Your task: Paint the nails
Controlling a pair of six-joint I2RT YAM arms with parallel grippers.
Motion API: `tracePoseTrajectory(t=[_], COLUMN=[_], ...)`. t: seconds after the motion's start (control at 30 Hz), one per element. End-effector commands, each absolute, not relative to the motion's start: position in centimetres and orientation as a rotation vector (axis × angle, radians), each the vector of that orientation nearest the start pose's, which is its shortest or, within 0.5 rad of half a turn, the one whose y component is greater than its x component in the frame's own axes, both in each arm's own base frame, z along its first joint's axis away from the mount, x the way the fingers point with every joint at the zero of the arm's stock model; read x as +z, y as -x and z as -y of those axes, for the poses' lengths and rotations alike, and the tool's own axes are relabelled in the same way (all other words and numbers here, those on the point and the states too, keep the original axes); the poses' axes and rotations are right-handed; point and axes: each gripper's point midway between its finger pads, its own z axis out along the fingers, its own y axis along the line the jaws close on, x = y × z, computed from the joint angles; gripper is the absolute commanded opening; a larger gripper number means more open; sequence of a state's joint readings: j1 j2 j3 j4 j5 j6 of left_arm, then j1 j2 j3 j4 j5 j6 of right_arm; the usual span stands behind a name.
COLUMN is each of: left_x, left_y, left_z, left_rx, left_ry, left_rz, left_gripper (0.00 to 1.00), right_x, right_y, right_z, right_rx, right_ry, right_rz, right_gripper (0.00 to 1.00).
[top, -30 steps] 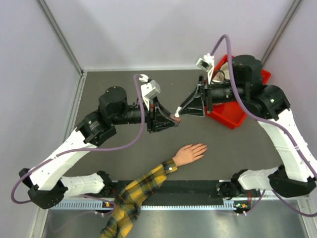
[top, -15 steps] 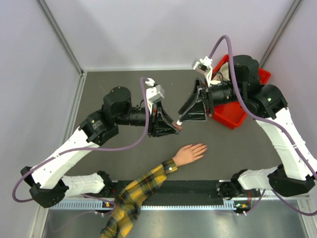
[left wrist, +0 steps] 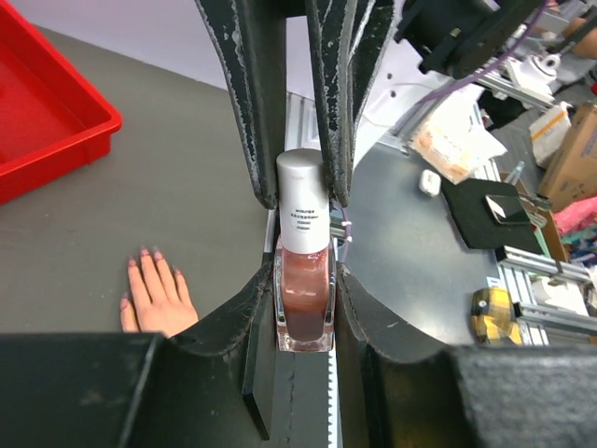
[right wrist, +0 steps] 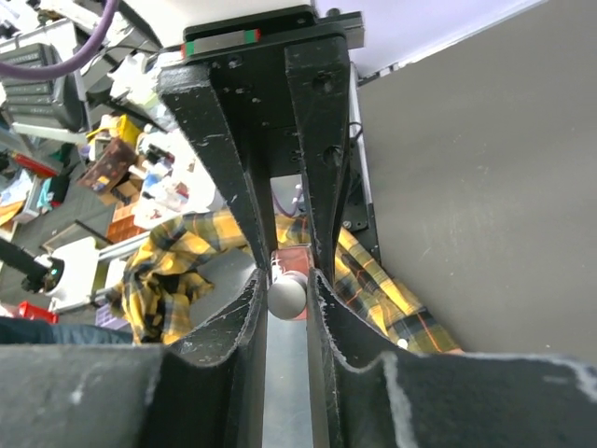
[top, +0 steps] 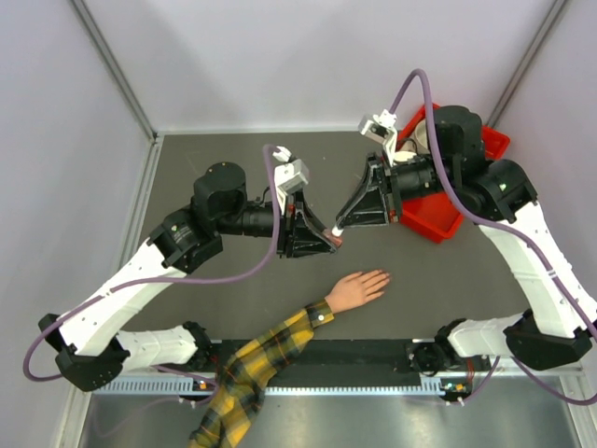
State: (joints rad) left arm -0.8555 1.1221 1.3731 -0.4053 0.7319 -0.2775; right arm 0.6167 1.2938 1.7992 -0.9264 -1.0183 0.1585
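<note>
Where the left arm [top: 121, 299] and right arm [top: 534, 252] meet: above the middle of the dark mat [top: 280, 299], tip to tip over one nail-polish bottle [left wrist: 303, 303] held up off the surface.
Left gripper [top: 331, 241]: closed on the glass body of the nail-polish bottle, one finger against each side; reddish-brown polish shows through the glass.
Right gripper [top: 339, 227]: closed down on the white cap [left wrist: 304, 201], a finger touching each side; its own wrist view shows the rounded cap end pinched between the pads.
Nails [left wrist: 145, 253]: on the fingertips of the pale mannequin hand [top: 354, 290], which lies palm down on the mat with its fingers pointing right, nearer the front edge than the bottle and apart from both grippers.
Sleeve [top: 266, 355]: yellow-and-dark plaid, running from the wrist diagonally leftward over the black front rail [top: 373, 352] and past the table edge.
Red tray [top: 438, 227]: at the right rear of the mat, partly under the right arm, its near corner just beside that arm's wrist.
Edges: pale walls [top: 280, 65] stand on the left, rear and right, with metal posts [top: 112, 65] slanting up from the rear corners; the front is closed by the rail and the arm bases.
Open room: a band of bare mat lies between bottle and hand, a bare strip runs behind the grippers to the rear wall, and bare mat extends right of the fingertips toward the right arm's white link.
</note>
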Motion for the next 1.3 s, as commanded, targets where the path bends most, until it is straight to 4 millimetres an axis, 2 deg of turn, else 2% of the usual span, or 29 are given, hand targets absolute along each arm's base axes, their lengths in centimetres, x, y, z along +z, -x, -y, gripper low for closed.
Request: tracePoseTrajectory(t=[0.0, 0.07, 0.1, 0.13, 0.2, 0.23, 0.27, 0.3, 0.33, 0.37, 0.4, 0.43, 0.47, 0.5, 0.53, 0.63, 0.67, 0.7, 0.73, 0.77, 0.8, 0.87, 0.9, 1.0, 1.07, 1.13, 1.17, 1.23, 1.27], left_x=[43.2, 43.3, 43.6, 43.7, 44.3, 44.2, 44.3, 44.1, 44.1, 43.4, 43.8, 43.7, 43.9, 42.7, 42.5, 42.8, 42.0, 42.6, 41.8, 41.7, 42.1, 41.0, 41.5, 41.2, 41.7, 41.8, 42.4, 42.6, 43.5], left_y=[-15.3, -17.7, -20.4, -21.5, -23.9, -25.7, -27.0, -28.1, -29.4, -30.2, -31.0, -31.6, -31.8, -32.3, -32.3, -31.3, -31.2, -30.7, -30.4, -30.0, -29.3, -28.0, -26.9, -23.5, -21.3, -18.9, -17.9, -16.1, -14.0], left_z=[31.6, 30.6, 29.1, 28.6, 27.2, 25.9, 25.4, 24.9, 23.9, 23.8, 24.5, 24.8, 25.5, 26.9, 27.6, 28.0, 27.8, 27.1, 27.1, 27.0, 26.9, 26.6, 26.1, 26.1, 26.5, 26.8, 27.0, 27.7, 28.3], left_rx=[-1.237, -1.091, -0.952, -0.894, -0.755, -0.652, -0.576, -0.521, -0.446, -0.393, -0.384, -0.365, -0.355, -0.351, -0.360, -0.421, -0.420, -0.430, -0.437, -0.453, -0.485, -0.523, -0.552, -0.675, -0.782, -0.898, -0.944, -1.058, -1.166], left_ry=[-0.898, -0.802, -0.659, -0.614, -0.527, -0.439, -0.393, -0.354, -0.275, -0.279, -0.263, -0.265, -0.303, -0.369, -0.413, -0.431, -0.432, -0.411, -0.426, -0.433, -0.437, -0.488, -0.509, -0.609, -0.666, -0.722, -0.745, -0.797, -0.885], left_rz=[-1.523, -1.520, -1.541, -1.532, -1.485, -1.479, -1.431, -1.418, -1.402, -1.382, -1.341, -1.330, -1.318, -1.341, -1.340, -1.324, -1.334, -1.327, -1.358, -1.370, -1.375, -1.450, -1.447, -1.485, -1.488, -1.501, -1.488, -1.506, -1.468], left_gripper=[0.00, 0.00, 0.00, 0.00, 0.00, 0.00, 0.00, 0.00, 0.00, 0.00, 0.00, 0.00, 0.00, 0.00, 0.00, 0.00, 0.00, 0.00, 0.00, 0.00, 0.00, 0.00, 0.00, 0.00, 0.00, 0.00, 0.00, 0.00, 0.00], right_x=[44.4, 44.1, 43.9, 43.6, 43.3, 43.0, 42.5, 41.5, 42.0, 40.6, 40.0, 41.4, 40.0, 40.5, 42.3, 41.9, 42.0, 42.9, 41.8, 41.9, 42.8, 43.8, 44.6, 44.8, 44.7, 44.0, 44.3, 44.0, 44.5], right_y=[-12.9, -13.9, -14.5, -15.0, -17.2, -18.2, -20.9, -21.2, -21.7, -22.3, -22.4, -22.0, -23.0, -23.2, -23.2, -23.4, -23.5, -22.9, -22.8, -22.9, -22.9, -21.8, -21.6, -20.4, -18.9, -17.7, -16.2, -15.8, -14.4], right_z=[-27.8, -28.2, -28.6, -29.2, -29.8, -30.1, -28.7, -28.1, -28.6, -29.2, -30.0, -29.5, -31.1, -31.5, -31.9, -31.7, -31.7, -30.9, -30.8, -30.6, -30.5, -29.9, -29.8, -28.3, -27.5, -27.3, -27.3, -27.0, -27.3], right_rx=[1.465, 1.384, 1.346, 1.329, 1.144, 1.122, 0.974, 0.942, 1.008, 0.984, 0.949, 0.931, 0.893, 0.905, 0.945, 0.914, 0.925, 0.959, 0.951, 0.977, 1.023, 1.098, 1.131, 1.094, 1.043, 1.021, 1.071, 1.111, 1.212], right_ry=[1.122, 1.053, 1.009, 0.949, 0.757, 0.584, 0.339, 0.172, -0.015, -0.047, -0.058, -0.069, -0.064, -0.071, -0.059, -0.080, -0.093, -0.103, -0.115, -0.115, -0.101, 0.067, 0.148, 0.442, 0.680, 0.871, 0.948, 0.997, 1.057], right_rz=[-1.719, -1.776, -1.809, -1.868, -1.965, -2.055, -2.099, -2.165, -2.158, -2.170, -2.193, -2.204, -2.264, -2.264, -2.220, -2.237, -2.222, -2.190, -2.212, -2.210, -2.181, -2.135, -2.089, -1.996, -1.898, -1.808, -1.761, -1.745, -1.710], right_gripper=[0.00, 0.00, 0.00, 0.00, 0.00, 0.00, 0.00, 0.00, 0.00, 0.00, 0.00, 0.00, 0.00, 0.00, 0.00, 0.00, 0.00, 0.00, 0.03, 0.11, 0.30, 0.56, 0.69, 0.90, 0.98, 0.99, 0.99, 0.99, 0.99])
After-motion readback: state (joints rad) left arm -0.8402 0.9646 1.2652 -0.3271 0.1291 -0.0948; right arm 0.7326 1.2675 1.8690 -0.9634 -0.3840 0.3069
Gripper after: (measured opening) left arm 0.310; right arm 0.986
